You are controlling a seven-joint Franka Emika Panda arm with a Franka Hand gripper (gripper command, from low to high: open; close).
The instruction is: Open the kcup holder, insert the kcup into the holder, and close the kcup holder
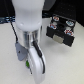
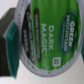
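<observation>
We hold the kcup [image 2: 47,37] clamped in the gripper [image 1: 25,59], beside the kcup holder [image 1: 61,31], ready for insertion.

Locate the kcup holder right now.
In the exterior view, the kcup holder sits on the white table at upper right, on the exterior view's right of the white arm, apart from it.

Gripper [image 1: 26,61]: jaws hidden beneath arm, state untellable. Kcup [image 2: 50,35]: cropped by wrist view edges, small print blurred.
</observation>
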